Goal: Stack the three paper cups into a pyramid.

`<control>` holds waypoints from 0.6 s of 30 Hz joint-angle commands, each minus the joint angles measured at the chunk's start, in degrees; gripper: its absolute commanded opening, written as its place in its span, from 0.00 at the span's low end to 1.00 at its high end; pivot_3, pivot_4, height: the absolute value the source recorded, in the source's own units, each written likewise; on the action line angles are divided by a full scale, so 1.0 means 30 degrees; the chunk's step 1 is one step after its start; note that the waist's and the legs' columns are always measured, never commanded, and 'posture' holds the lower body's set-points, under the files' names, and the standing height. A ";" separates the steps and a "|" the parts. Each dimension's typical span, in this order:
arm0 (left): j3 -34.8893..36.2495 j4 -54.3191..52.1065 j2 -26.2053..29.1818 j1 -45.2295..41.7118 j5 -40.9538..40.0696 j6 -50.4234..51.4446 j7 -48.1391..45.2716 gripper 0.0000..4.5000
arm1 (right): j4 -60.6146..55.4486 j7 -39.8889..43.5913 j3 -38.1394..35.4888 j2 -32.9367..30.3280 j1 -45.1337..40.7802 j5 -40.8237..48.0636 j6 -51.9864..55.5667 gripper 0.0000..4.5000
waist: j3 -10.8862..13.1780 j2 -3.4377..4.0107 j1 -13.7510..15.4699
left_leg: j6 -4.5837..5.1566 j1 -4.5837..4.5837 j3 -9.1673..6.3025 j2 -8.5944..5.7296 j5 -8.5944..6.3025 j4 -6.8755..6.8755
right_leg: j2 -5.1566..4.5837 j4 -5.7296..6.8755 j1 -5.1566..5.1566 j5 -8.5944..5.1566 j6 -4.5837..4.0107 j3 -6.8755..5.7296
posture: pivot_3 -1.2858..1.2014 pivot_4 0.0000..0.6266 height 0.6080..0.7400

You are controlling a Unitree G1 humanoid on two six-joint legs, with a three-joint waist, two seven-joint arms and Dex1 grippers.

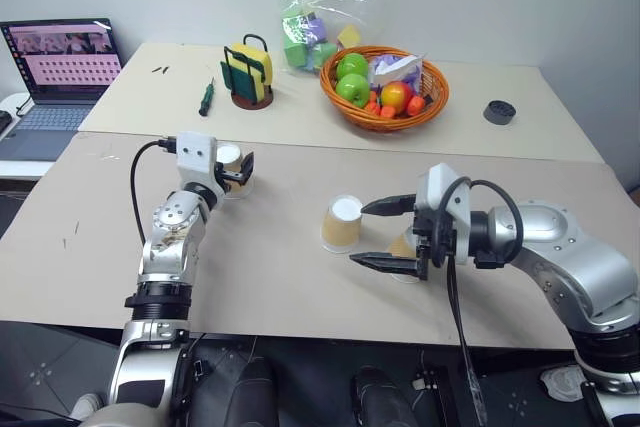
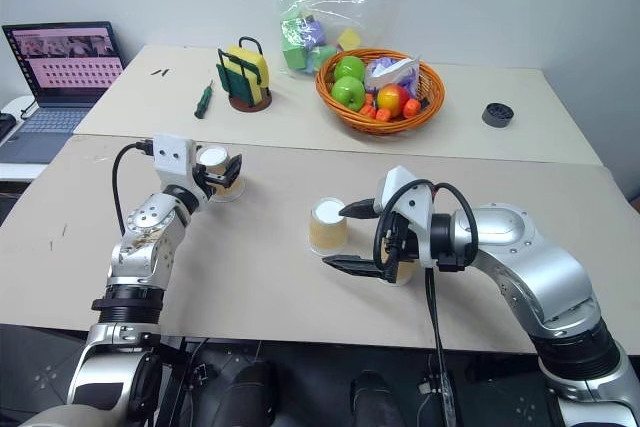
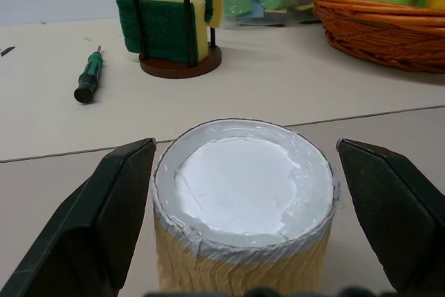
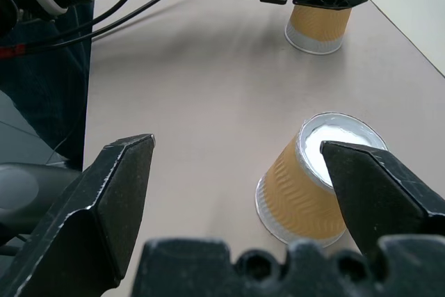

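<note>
Three tan paper cups stand upside down on the near table. One cup (image 3: 243, 193) sits between the fingers of my left gripper (image 1: 238, 169), which is open around its top; one finger (image 3: 97, 220) is close to the cup's side and the other stands clear of it. The middle cup (image 1: 342, 222) is just past the fingertips of my right gripper (image 1: 362, 234), which is open and points left. A third cup (image 1: 404, 245) shows partly behind that gripper's fingers, near its wrist.
On the far table stand a wicker basket (image 1: 432, 105) of fruit, a sponge holder (image 1: 248, 72), a green screwdriver (image 1: 207, 97), a plastic bag of blocks (image 1: 315, 37) and a small black round thing (image 1: 499, 112). A laptop (image 1: 60, 67) sits at the far left.
</note>
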 commanded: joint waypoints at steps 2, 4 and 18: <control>0.0107 -0.0569 0.0223 -0.0102 -0.0052 -0.0383 -0.0294 0.99 | -0.0333 -0.0094 -0.0403 -0.0058 -0.0014 -0.0107 -0.0274 1.00 | 0.0000 0.0001 -0.0002 | 0.0000 0.0000 0.0001 0.0000 0.0000 0.0000 | 0.0000 0.0000 -0.0001 0.0000 0.0000 0.0001 | 0.52 0.24 0.46; 0.0176 -0.0517 0.0192 -0.0140 -0.0116 -0.0389 -0.0324 0.87 | -0.0314 -0.0107 -0.0400 -0.0059 -0.0015 -0.0135 -0.0279 1.00 | 0.0000 0.0001 -0.0002 | 0.0000 0.0000 0.0000 0.0000 0.0000 0.0000 | 0.0000 0.0000 0.0000 0.0000 0.0001 0.0001 | 0.52 0.24 0.46; 0.0124 -0.2597 0.0173 -0.0050 -0.1318 -0.0905 -0.2029 0.54 | -0.0319 -0.0136 -0.0414 -0.0031 0.0070 -0.0322 -0.0303 1.00 | 0.0001 -0.0001 -0.0002 | 0.0000 -0.0003 0.0001 0.0000 0.0000 0.0000 | 0.0000 0.0000 -0.0003 -0.0001 0.0001 0.0000 | 0.52 0.24 0.46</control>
